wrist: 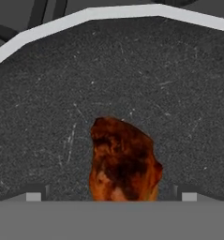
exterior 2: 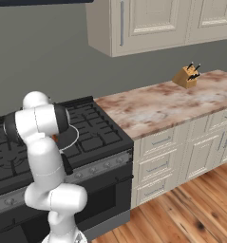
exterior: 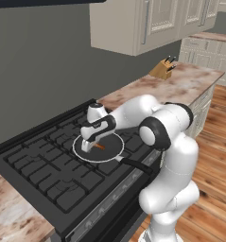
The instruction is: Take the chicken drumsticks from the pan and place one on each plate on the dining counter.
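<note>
The dark grey pan [exterior: 109, 152] with its pale rim sits on the black stove, its long handle [exterior: 135, 165] pointing toward the robot. One golden-orange chicken drumstick [wrist: 123, 157] lies on the pan floor [wrist: 179, 93]; a sliver of it shows orange in the left base view [exterior: 100, 146] and in the right base view [exterior 2: 54, 138]. My gripper [wrist: 111, 197] is lowered into the pan [exterior 2: 75, 135] and stands open, one fingertip [wrist: 33, 196] on each side of the drumstick and apart from it. In the left base view the gripper [exterior: 87, 147] points down over the pan's left half. The plates and dining counter are out of view.
The black stove [exterior: 48, 175] has raised grates all around the pan. To its right runs a mottled stone counter [exterior 2: 153, 107] with a wooden knife block [exterior 2: 187, 76] at the back. Wall cabinets [exterior: 133, 23] hang above; wood floor [exterior 2: 191, 209] lies to the right.
</note>
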Robot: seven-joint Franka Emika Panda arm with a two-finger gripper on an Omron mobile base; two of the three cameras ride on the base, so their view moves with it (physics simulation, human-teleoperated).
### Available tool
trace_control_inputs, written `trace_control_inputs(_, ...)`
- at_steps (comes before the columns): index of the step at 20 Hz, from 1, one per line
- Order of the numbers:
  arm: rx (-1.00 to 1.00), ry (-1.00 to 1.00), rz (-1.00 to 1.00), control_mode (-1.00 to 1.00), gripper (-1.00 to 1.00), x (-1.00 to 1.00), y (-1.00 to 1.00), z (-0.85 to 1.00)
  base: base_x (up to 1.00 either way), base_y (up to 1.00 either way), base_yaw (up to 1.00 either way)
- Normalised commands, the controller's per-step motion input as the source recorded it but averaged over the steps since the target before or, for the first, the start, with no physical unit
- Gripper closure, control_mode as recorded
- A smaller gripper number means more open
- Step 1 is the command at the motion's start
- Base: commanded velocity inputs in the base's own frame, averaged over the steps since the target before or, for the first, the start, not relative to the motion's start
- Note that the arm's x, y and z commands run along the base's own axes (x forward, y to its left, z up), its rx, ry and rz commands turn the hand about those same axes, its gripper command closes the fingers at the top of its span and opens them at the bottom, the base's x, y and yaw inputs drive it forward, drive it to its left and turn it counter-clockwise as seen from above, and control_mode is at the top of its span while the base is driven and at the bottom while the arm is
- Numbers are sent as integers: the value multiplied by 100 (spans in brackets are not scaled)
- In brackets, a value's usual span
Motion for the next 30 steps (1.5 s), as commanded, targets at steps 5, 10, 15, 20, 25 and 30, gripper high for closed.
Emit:
trace_control_inputs(5,0,0,0,-100,-100,24,0,0,0,0,0)
trace_control_inputs(10,0,0,0,-100,-100,20,0,-3,0,0,0)
trace_control_inputs(15,0,0,0,-100,-100,-19,13,-24,0,0,0)
trace_control_inputs(20,0,0,0,-100,100,-34,7,-22,0,0,0)
trace_control_inputs(25,3,6,0,-100,100,-28,-3,8,0,0,0)
trace_control_inputs(30,19,5,1,-100,100,-64,-8,55,0,0,0)
